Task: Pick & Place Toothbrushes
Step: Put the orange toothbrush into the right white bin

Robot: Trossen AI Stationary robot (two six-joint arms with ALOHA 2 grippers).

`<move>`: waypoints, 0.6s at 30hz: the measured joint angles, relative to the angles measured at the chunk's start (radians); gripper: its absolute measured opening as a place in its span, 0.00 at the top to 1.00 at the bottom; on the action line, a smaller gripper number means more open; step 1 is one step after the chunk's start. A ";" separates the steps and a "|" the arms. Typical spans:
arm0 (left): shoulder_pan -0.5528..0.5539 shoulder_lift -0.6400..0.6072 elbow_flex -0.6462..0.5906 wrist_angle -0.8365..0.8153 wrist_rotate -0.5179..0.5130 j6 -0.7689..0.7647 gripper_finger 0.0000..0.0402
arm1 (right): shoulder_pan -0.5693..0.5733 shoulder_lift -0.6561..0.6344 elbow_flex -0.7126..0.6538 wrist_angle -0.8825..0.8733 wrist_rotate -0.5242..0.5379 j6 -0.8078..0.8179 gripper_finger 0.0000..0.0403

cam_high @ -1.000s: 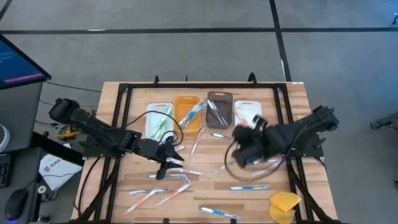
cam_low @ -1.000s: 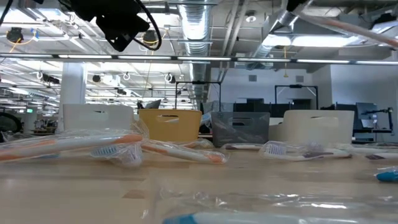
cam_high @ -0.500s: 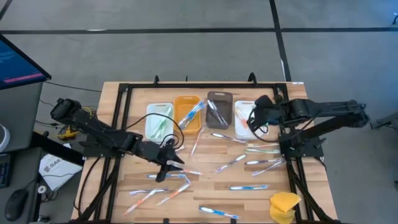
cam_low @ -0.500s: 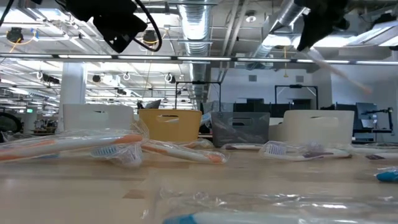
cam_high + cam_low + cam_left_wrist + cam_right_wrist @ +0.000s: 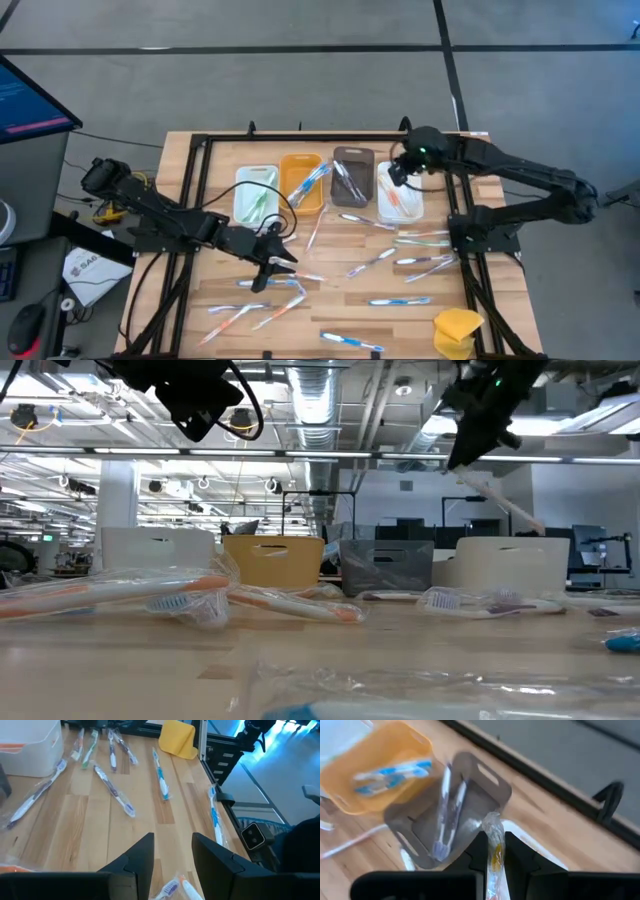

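Right end effector [image 5: 492, 851], pinching a wrapped toothbrush [image 5: 493, 847], hovers over the white bin [image 5: 398, 195] at the bench's one o'clock; placing step. Next: lower, release. Left end effector [image 5: 172, 855], fingers spread, empty, waits at eight o'clock.

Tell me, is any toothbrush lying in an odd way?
Yes. In the orange bin a blue toothbrush lies askew, its end sticking out over the rim toward the grey bin. Others lie loose on the table.
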 joint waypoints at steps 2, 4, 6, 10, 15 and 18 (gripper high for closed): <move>0.000 0.000 0.000 0.000 0.000 0.000 0.68 | -0.031 0.051 0.000 -0.006 -0.041 0.004 0.93; 0.000 0.000 0.000 0.001 0.000 0.001 0.68 | -0.045 0.103 0.000 0.002 -0.068 0.004 0.93; 0.000 0.000 0.000 0.001 0.000 0.002 0.68 | -0.045 0.147 0.000 0.020 -0.082 0.004 0.93; 0.000 0.000 0.000 0.001 0.000 0.003 0.68 | -0.043 0.218 0.000 0.017 -0.088 0.006 0.93; 0.000 -0.006 0.000 0.004 0.002 0.000 0.68 | -0.044 0.271 0.000 -0.015 -0.089 0.049 0.93; 0.000 -0.006 0.000 0.002 0.002 -0.001 0.68 | -0.040 0.296 0.000 -0.027 -0.091 0.058 0.93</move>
